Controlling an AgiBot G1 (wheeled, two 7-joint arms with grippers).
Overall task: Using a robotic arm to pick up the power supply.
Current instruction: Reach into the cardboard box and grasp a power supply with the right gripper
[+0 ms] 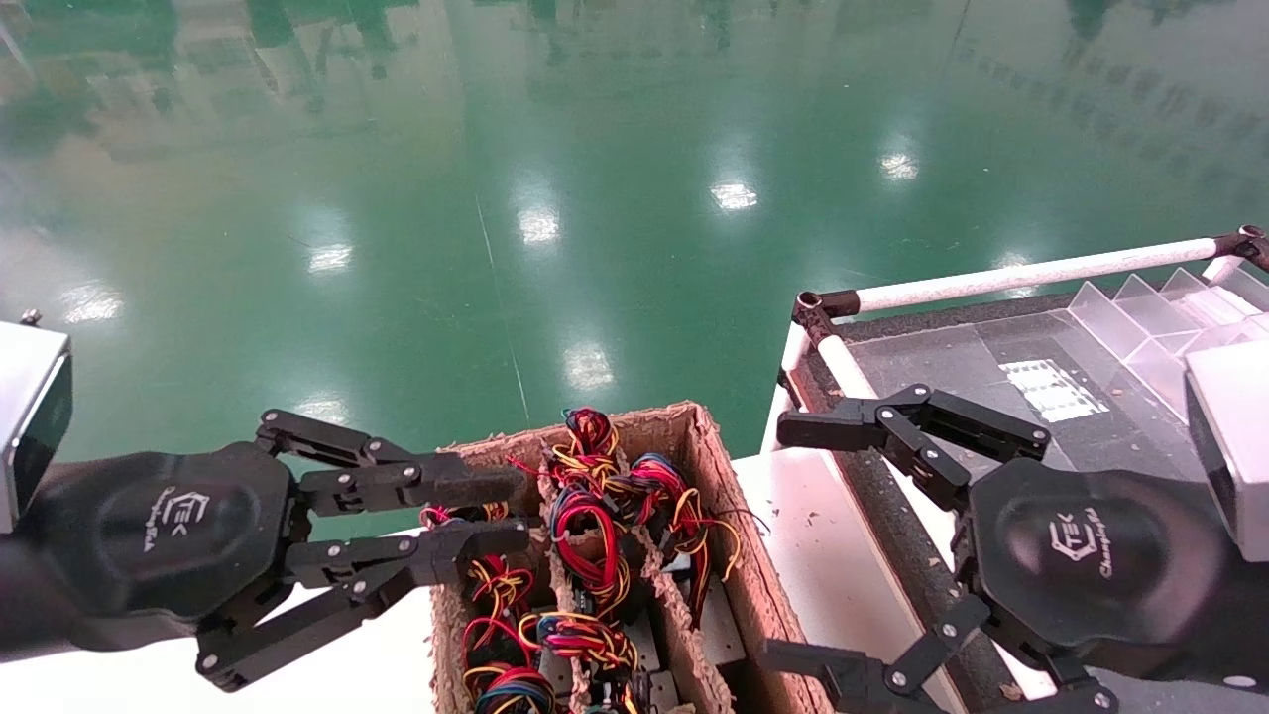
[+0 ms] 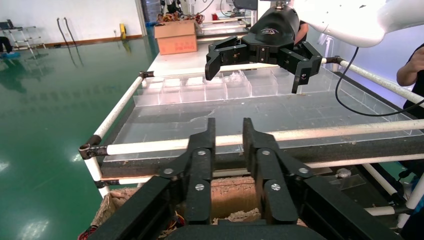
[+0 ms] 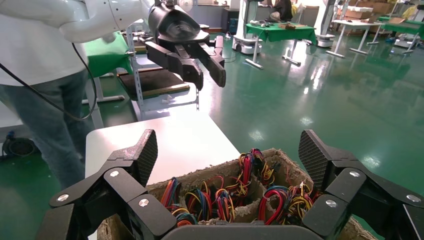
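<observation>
Covering most of the head view, one glossy green floor (image 1: 595, 149) carries bright light reflections. One white table (image 1: 833, 575) sits at 6 o'clock, and one clear-topped bench (image 1: 991, 367) with white pipe rails and clear dividers fills 3 o'clock. Two black grippers in view: the left gripper (image 1: 501, 511) at 8 o'clock has its fingers nearly together with a narrow gap, tips over the near-left edge of the box, clamped on nothing; the right gripper (image 1: 793, 540) at 4 o'clock hangs with fingers spread wide apart, just right of the box. Each gripper palm bears a white logo reading roughly "TEK" with script under it, too small to read fully. One brown fibre box (image 1: 709, 446) at 6 o'clock has cardboard dividers. The power supply units (image 1: 595, 555) lie inside it, mostly hidden under red, yellow, black and blue wire bundles; at least five bundles show, exact unit count cannot be told.
</observation>
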